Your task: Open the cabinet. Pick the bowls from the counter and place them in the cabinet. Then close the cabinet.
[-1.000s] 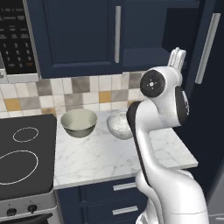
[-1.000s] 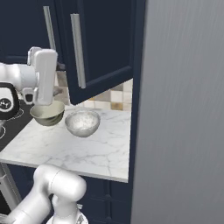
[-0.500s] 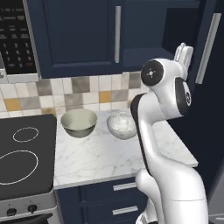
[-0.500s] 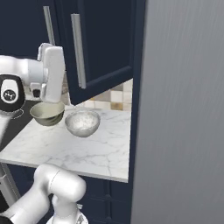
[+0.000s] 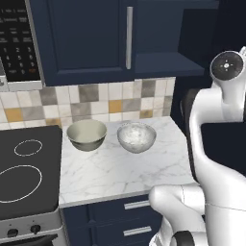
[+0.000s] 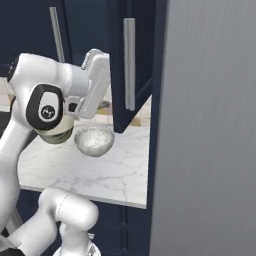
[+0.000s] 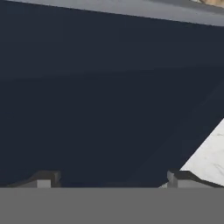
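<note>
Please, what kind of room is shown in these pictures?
A kitchen, rendered in simulation. It shows in the black stovetop beside a marble counter, the tiled backsplash, and the navy wall cabinet above two bowls.

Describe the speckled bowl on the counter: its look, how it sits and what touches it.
The speckled bowl is round and deep, white-grey with a marbled, mottled surface that looks like glazed stone. It stands upright and looks empty on the white marble counter, close to the tiled backsplash. A plain beige-grey bowl stands beside it on the stovetop side, with a small gap between them. Nothing but the counter touches it.
</note>
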{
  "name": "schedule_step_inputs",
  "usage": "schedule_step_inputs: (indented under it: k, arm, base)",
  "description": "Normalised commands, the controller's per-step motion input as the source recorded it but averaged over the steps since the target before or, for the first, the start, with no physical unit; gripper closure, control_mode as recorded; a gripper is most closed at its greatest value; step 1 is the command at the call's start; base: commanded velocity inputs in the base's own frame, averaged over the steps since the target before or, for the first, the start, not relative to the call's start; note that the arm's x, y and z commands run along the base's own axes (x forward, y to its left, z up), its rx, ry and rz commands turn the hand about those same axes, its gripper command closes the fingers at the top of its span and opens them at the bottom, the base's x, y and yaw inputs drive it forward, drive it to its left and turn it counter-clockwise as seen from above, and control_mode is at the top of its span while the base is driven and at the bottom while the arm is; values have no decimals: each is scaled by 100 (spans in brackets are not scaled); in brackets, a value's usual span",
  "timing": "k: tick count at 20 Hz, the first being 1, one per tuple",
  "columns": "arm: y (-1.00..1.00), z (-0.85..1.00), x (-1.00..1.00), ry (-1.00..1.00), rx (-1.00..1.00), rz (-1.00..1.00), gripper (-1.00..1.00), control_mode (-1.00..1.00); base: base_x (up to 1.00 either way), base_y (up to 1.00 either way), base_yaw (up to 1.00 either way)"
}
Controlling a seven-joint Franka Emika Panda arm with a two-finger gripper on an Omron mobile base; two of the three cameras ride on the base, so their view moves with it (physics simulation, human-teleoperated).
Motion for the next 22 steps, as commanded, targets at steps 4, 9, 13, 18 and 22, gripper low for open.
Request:
schedule_step_inputs:
  k: [4,9,13,18,22]
  arm:
    - [-89,-12,0,-9,24,0,-100,-100]
    - [-25,-11,-1,-3,7,0,-100,-100]
    - [55,1,-74,-23,-7,10,-100,-100]
    - [92,27,-93,-15,-29,27,-100,-100]
    - [56,42,-74,15,-38,28,-100,-100]
  base:
    - [0,0,0]
    - [0,0,0]
    - [0,0,0]
    - [0,0,0]
    - [0,0,0]
